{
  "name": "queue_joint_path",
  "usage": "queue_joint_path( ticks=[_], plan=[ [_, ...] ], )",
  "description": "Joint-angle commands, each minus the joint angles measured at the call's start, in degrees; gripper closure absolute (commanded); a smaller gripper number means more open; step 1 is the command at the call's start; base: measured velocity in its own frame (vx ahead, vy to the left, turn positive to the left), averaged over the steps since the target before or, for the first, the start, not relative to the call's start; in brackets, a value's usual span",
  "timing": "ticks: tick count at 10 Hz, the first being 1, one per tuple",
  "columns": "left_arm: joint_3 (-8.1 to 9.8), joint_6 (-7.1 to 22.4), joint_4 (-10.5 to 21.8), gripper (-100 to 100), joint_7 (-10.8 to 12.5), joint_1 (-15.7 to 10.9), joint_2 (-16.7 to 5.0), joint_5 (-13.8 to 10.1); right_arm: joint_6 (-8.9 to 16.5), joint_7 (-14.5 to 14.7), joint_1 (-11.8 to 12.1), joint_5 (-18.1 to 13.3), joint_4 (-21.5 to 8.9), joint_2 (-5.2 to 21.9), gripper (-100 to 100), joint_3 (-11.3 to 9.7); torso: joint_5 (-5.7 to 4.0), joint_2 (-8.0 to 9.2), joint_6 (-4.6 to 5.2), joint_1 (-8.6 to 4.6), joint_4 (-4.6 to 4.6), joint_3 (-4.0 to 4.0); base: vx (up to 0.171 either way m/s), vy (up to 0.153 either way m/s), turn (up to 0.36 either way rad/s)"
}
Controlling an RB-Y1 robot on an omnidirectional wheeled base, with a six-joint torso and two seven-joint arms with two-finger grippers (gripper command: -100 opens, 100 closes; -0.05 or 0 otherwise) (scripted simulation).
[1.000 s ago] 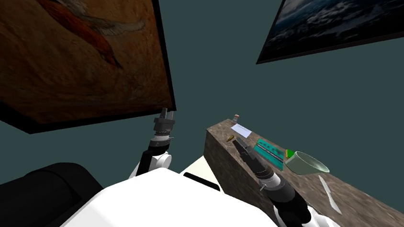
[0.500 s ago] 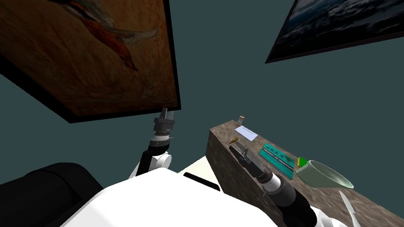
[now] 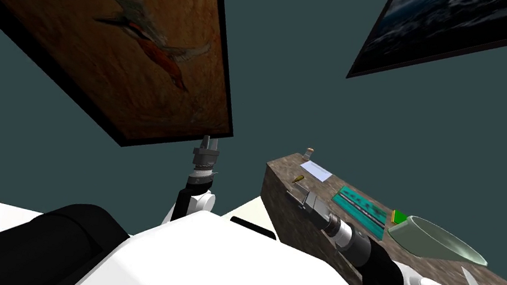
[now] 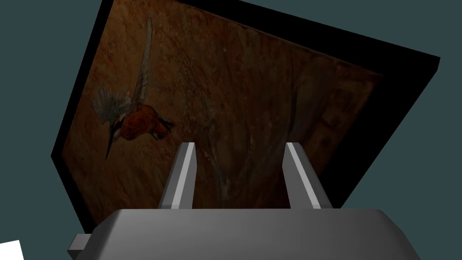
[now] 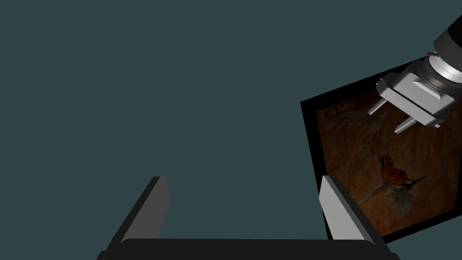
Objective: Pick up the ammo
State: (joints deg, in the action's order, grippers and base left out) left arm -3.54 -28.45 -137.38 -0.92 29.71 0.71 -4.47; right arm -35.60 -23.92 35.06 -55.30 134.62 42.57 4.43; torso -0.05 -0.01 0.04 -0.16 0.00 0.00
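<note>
Head view: right end effector [image 3: 295,198] open and empty, well short of ammo [image 3: 298,179] on counter [image 3: 290,230]; left end effector [image 3: 210,140] likewise open.

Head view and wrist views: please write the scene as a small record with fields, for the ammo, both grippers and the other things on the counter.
ammo: small brass-coloured round, lying on the brown counter near its end, not held
right gripper: open, well short of the ammo, apart from it
left gripper: open, raised, away from the counter
other things on counter: white card, teal flat box, pale green bowl
</note>
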Motion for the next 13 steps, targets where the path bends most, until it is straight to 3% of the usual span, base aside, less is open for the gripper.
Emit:
queue_joint_path(
  ticks=[1,2,5,6,9,11,12,13],
  plan=[
    [0.00,0.0,0.0,0,0.0,0.0,0.0,0.0,0.0,-0.3,0.0,-2.3,-0.1,0.7,-100,-0.1,0.00,0.00,0.00,0.00,0.00,0.00,-0.006,-0.019,0.000],
    [0.00,0.0,0.0,0,0.0,0.0,0.0,0.0,-0.4,-1.6,0.9,-4.5,-0.4,3.4,-100,0.5,0.00,-0.03,0.01,0.04,-0.01,-0.02,-0.011,-0.018,0.258],
    [0.00,0.0,0.0,0,0.0,0.0,0.0,0.0,-0.7,-3.0,2.0,-9.5,-0.8,6.9,-100,1.0,0.00,-0.02,-0.03,-0.01,-0.01,-0.01,-0.016,-0.030,0.213],
    [0.00,0.0,0.0,0,0.0,0.0,0.0,0.0,-0.7,-3.0,2.0,-10.7,-0.8,6.9,-100,1.0,-0.01,-0.02,0.01,-0.01,0.00,-0.01,-0.005,-0.015,-0.008],
    [0.00,0.0,0.0,0,0.0,0.0,0.0,0.0,-1.1,-5.8,4.3,-16.8,-2.0,12.4,-100,2.1,0.01,-0.05,0.01,0.02,-0.01,-0.03,-0.013,-0.022,0.265],
    [0.01,0.0,0.0,0,0.0,0.0,0.0,0.0,-1.1,-5.8,4.3,-19.1,-2.0,13.2,-100,2.1,-0.01,-0.05,0.04,-0.02,-0.01,-0.03,-0.009,-0.026,0.043],
    [0.00,0.0,0.0,0,0.0,0.0,0.0,0.0,-1.2,-7.2,5.6,-21.4,-2.6,15.8,-100,2.6,0.00,-0.06,0.04,0.04,-0.01,-0.03,-0.008,-0.016,0.356],
    [0.00,0.0,0.0,0,0.0,0.0,0.0,0.0,-1.2,-7.2,5.6,-23.0,-2.6,16.4,-100,2.6,0.01,-0.08,-0.05,0.04,-0.02,-0.05,-0.009,-0.029,0.156]
  ],
)
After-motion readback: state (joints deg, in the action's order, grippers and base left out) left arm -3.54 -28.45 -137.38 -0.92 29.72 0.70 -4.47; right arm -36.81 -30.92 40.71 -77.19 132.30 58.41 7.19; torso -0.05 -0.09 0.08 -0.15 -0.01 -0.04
